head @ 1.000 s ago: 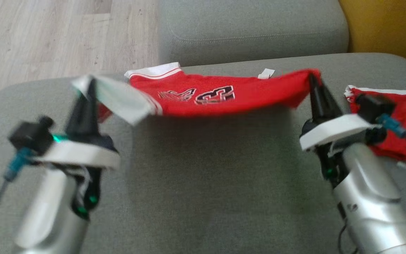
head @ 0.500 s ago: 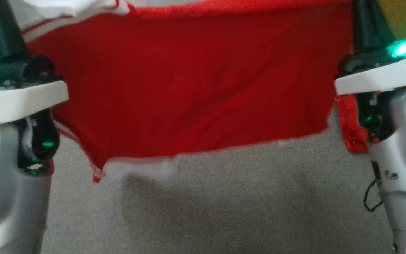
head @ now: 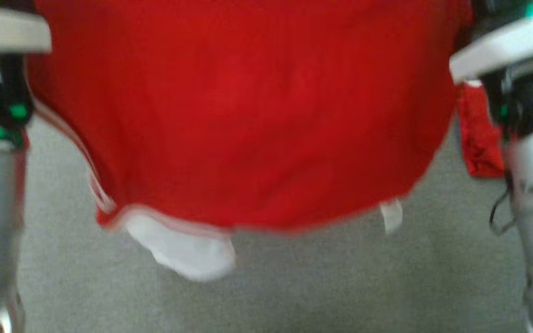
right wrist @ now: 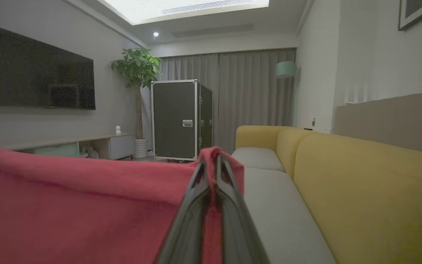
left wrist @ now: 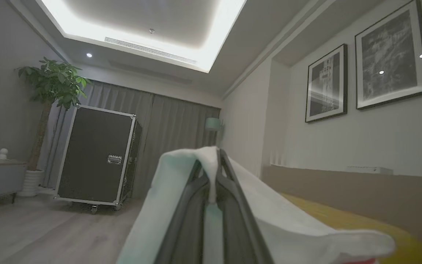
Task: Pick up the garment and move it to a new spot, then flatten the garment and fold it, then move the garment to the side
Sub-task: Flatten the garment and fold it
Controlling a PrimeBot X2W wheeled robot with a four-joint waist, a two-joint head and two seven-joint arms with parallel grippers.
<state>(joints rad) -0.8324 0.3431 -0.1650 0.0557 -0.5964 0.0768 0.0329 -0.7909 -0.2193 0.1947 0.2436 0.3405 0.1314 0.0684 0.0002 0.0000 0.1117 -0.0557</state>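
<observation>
The garment point(head: 248, 115) is a red jersey with white trim, hanging stretched in the air between my two arms above the grey cushion point(head: 294, 286). Its lower hem and a white sleeve point(head: 183, 249) dangle toward me. My left gripper point(left wrist: 214, 165) is shut on the garment's white edge point(left wrist: 269, 216), fingers pointing up into the room. My right gripper point(right wrist: 214, 157) is shut on a red corner of the garment point(right wrist: 68, 198). In the head view both arms' white wrist plates flank the cloth at the top corners.
A second red piece of cloth point(head: 479, 134) lies on the cushion by my right arm. A yellow sofa back point(right wrist: 361, 183) runs along the right. A black flight case point(right wrist: 176, 119), a potted plant point(right wrist: 137, 69) and a low cabinet point(right wrist: 119, 145) stand across the wooden floor.
Both grippers have lifted the garment off the cushion and raised it high. It hung as a low strip a second ago; now it drapes as a broad red sheet before the head camera.
</observation>
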